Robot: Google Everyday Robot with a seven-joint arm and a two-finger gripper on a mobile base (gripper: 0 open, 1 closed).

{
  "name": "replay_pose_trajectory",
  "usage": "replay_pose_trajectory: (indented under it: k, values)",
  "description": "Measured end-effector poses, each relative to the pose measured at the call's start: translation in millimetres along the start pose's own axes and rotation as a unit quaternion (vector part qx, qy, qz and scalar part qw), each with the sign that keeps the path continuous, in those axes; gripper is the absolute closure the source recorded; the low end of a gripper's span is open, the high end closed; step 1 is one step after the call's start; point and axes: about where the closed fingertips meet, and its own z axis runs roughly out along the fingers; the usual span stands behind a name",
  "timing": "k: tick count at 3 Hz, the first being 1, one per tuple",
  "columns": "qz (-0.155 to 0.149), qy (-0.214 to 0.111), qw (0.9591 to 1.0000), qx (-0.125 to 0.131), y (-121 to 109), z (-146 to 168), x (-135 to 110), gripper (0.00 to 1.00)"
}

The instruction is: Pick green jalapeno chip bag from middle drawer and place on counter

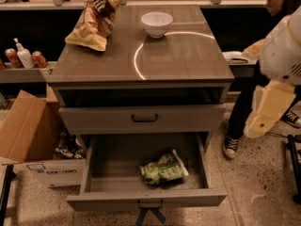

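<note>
Open middle drawer (pixel 146 199) at 6 o'clock holds the green jalapeno chip bag (pixel 163 169), which lies crumpled near the front wall, slightly right of centre. Above it, the counter surface (pixel 178 60) carries a white bowl (pixel 156 23) at 12 o'clock and a brown-and-yellow chip bag (pixel 94 22) at 11 o'clock. The robot arm hangs at 3 o'clock, its tool (pixel 256 126) well apart from drawer and bag; whether the tool is spread or pressed together cannot be told. 1 cardboard box (pixel 28 131) stands at 8 o'clock.
</note>
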Motion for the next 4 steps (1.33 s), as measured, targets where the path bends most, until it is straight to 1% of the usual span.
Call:
replay_pose_trajectory:
  k: [1,2,3,4]
  values:
    - [-0.017,-0.062,0.9969,-0.046,33,65,-14,0.0]
    - [-0.012,-0.119,0.9873,-0.104,73,131,-27,0.0]
    - [-0.012,-0.119,0.9873,-0.104,73,131,-27,0.0]
    - [-0.019,-0.091,0.9884,-0.12,79,168,-26,0.0]
